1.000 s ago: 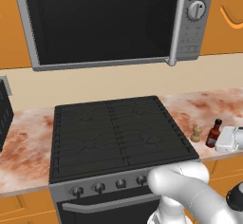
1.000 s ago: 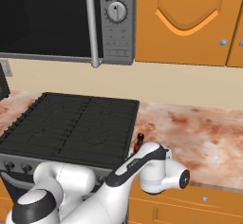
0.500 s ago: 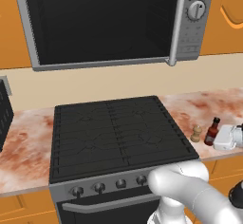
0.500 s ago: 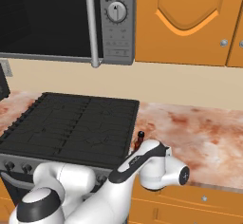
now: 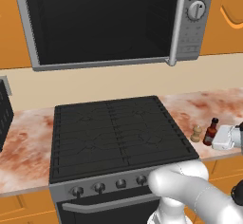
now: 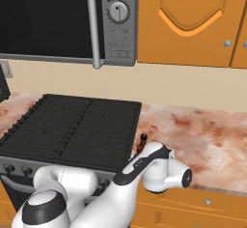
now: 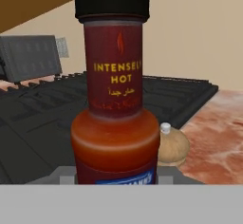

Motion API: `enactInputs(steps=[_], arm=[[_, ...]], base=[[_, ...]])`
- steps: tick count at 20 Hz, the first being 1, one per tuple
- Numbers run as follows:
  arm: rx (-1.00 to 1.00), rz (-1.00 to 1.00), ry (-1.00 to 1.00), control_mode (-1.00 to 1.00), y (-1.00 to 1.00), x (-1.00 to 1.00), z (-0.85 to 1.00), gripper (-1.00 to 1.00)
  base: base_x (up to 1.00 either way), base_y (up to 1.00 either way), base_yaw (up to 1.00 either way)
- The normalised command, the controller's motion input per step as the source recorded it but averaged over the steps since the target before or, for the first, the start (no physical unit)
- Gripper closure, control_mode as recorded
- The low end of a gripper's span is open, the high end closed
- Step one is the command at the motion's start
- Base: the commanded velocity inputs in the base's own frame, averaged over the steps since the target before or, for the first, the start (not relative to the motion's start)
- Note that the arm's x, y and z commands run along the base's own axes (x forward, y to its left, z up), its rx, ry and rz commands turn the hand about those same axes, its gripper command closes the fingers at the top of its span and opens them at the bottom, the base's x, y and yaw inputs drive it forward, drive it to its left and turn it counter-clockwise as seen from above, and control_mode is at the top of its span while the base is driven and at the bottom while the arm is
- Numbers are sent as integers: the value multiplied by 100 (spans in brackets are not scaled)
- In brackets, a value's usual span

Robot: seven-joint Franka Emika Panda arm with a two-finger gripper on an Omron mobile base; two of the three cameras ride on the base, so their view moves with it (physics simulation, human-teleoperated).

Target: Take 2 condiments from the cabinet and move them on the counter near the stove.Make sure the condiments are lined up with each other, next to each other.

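- The sauce bottle stands upright on the marbled surface at the stove's 3 o'clock side.
- The jaws are closed on the sauce bottle's lower body; in the hand view it rises close up between them, black cap on top.
- The pepper mill stands just beside the bottle at its 9 o'clock, between it and the stove edge.
- A steel microwave hangs at the stove's 12 o'clock.

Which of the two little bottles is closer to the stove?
The pepper mill. It is short, tan wood with a round knob, and stands between the stove and the taller dark-red sauce bottle.
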Motion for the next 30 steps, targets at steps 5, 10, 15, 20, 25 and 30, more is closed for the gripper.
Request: enactInputs(steps=[5,10,15,20,25,30], arm=[[0,0,0,-100,-1,5,-8,100],[0,0,0,-100,0,7,-9,100],[0,0,0,-100,0,5,-9,100],[0,0,0,-100,0,5,-5,100],[0,0,0,-100,0,8,-5,100],[0,0,0,-100,0,11,-5,100]], base=[[0,0,0],[0,0,0],[0,0,0],[0,0,0],[0,0,0],[0,0,0]])
